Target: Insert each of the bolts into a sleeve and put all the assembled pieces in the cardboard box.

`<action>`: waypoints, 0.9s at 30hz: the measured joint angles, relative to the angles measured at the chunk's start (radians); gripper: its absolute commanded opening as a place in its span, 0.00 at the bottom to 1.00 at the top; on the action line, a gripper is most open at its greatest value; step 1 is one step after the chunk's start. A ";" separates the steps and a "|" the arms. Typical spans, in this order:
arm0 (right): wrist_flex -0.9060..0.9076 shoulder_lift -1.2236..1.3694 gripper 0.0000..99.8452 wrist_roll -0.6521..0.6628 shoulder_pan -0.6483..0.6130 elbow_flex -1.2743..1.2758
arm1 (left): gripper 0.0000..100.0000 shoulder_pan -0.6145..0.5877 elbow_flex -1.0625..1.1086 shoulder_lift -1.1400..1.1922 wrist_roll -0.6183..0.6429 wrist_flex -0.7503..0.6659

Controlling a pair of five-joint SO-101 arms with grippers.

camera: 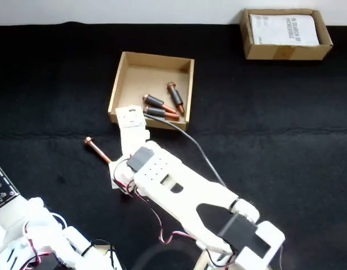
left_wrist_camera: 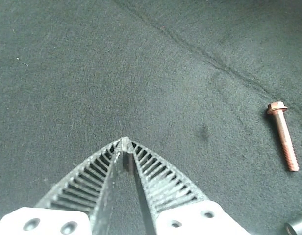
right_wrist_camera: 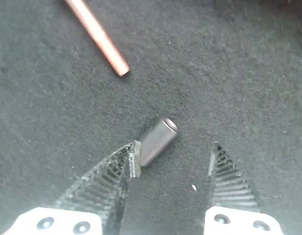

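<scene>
three assembled pieces (camera: 162, 104) in cardboard box (camera: 141, 76); one bolt (left_wrist_camera: 284, 137), one sleeve (right_wrist_camera: 159, 140); right gripper (right_wrist_camera: 175, 150) apart, left gripper (left_wrist_camera: 125, 143) together

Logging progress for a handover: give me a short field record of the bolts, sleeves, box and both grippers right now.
cardboard box: open, on the black table, holds three assembled pieces
loose bolt: lying on the table outside the box, bare
loose sleeve: lying on the table beside one finger of the right gripper
right gripper: fingers open, over the sleeve
left gripper: fingers shut, empty
left to do: one bolt and one sleeve unjoined
</scene>
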 measured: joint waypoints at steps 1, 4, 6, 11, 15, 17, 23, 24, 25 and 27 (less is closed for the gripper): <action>0.011 0.014 0.21 -0.015 0.000 -0.014 | 0.01 0.000 0.000 0.000 0.000 0.000; 0.040 0.063 0.21 -0.038 -0.008 -0.054 | 0.01 0.000 0.000 0.000 -0.031 0.000; 0.046 0.094 0.21 -0.046 -0.020 -0.069 | 0.01 0.000 0.000 0.000 -0.051 0.000; 0.048 0.170 0.21 -0.048 -0.040 -0.126 | 0.01 0.000 0.000 0.000 -0.063 0.000; 0.048 0.227 0.21 -0.048 -0.040 -0.189 | 0.01 0.000 0.020 0.000 -0.063 0.000; 0.048 0.252 0.21 -0.048 -0.040 -0.206 | 0.01 0.000 0.029 0.000 -0.063 0.000; 0.048 0.270 0.16 -0.048 -0.040 -0.209 | 0.01 0.000 0.069 0.000 -0.063 -0.029; 0.048 0.270 0.16 -0.048 -0.040 -0.209 | 0.01 0.000 0.080 0.000 -0.063 -0.038; 0.048 0.270 0.15 -0.048 -0.040 -0.209 | 0.01 0.000 0.087 0.000 -0.063 -0.048; 0.048 0.270 0.15 -0.048 -0.040 -0.209 | 0.01 0.000 0.098 0.000 -0.063 -0.066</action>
